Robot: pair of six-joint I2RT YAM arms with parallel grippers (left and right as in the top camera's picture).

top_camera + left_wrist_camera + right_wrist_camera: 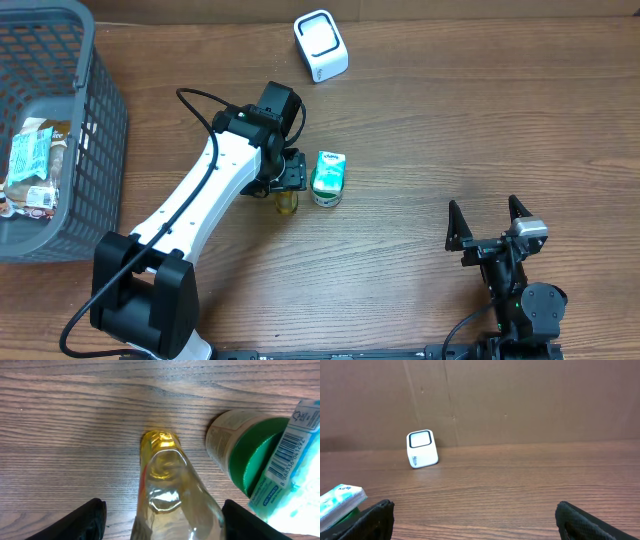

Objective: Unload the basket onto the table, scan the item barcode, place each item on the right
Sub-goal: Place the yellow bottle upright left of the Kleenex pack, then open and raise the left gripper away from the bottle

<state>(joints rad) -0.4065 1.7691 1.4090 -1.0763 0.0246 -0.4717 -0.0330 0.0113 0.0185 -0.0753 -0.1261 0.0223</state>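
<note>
Near on the right, the right gripper [483, 206] is wide open and holds nothing. In the middle of the table [450, 120], the left gripper [289, 186] stands open around a little yellow bottle [165, 470], not squeezing it. A green-lidded tub [327, 178] with a barcode sits just right of the bottle. The white scanner [321, 45] is far back. A grey basket [100, 110] is on the far left.

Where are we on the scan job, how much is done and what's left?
Done: a yellow bottle and a green-lidded tub sit on the table, outside the basket. In hand: nothing gripped; the left claw stands open around the bottle, the right claw open and idle. Left: neither item is at the scanner; whether either was scanned I cannot tell.
</note>
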